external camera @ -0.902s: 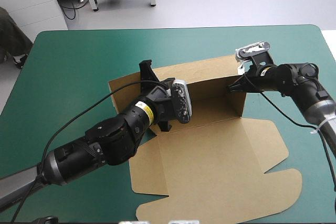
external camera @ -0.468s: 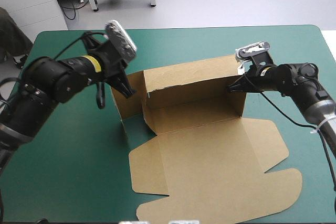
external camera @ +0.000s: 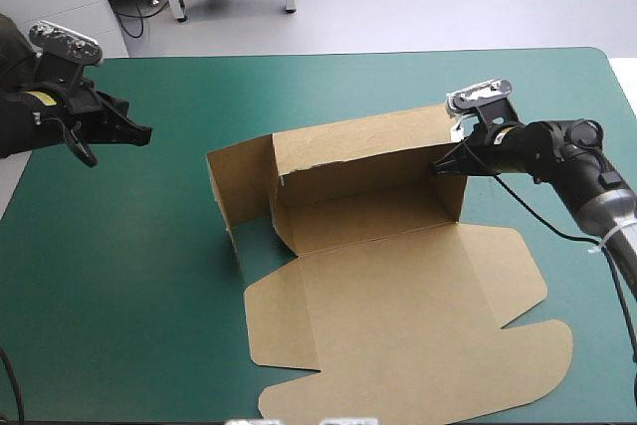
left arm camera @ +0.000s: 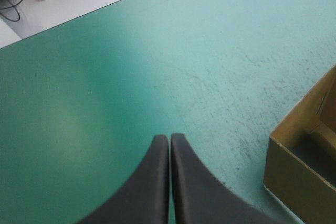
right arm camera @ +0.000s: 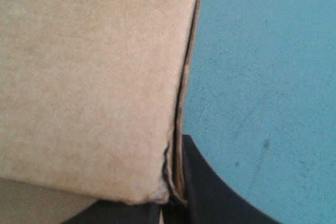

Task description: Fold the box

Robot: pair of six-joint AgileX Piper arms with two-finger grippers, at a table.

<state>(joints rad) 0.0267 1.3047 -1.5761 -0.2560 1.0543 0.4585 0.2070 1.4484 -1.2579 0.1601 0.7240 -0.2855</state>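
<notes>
**Right gripper pinches the box's end wall; left gripper closed and well clear**

We see the brown box (external camera: 348, 156), a cut sheet of corrugated board, partly raised in the middle of the table's teal-green cover (external camera: 129, 276). Its far long wall and both end walls stand up. The near side is open, and the wide lid panel (external camera: 398, 316) with its rounded tabs lies flat on the cover toward the table's near edge.

The right gripper (external camera: 439, 168) is at the box's right end wall (external camera: 450, 194), near that wall's upper far corner. In the right wrist view the edge of the board runs straight down into this gripper (right arm camera: 177, 187), between its black fingers (right arm camera: 215, 198). They are all but closed, with only the sheet between them, so we read the jaws as clamped on the box (right arm camera: 89, 77). Brown board lies beside one finger and bare cover (right arm camera: 262, 77) beside the other.

The left gripper (external camera: 139, 132) sits over bare cover near the table's left edge, well apart from the box and touching nothing. In the left wrist view its two fingers meet along a thin line in one pointed arch (left arm camera: 169, 140), so these jaws are closed and empty. A corner of the box (left arm camera: 299, 177) shows ahead of this gripper and off to one side, with open cover (left arm camera: 105, 77) between them. Straight ahead of the fingertips we see only cover, as far as the table's edge.
</notes>
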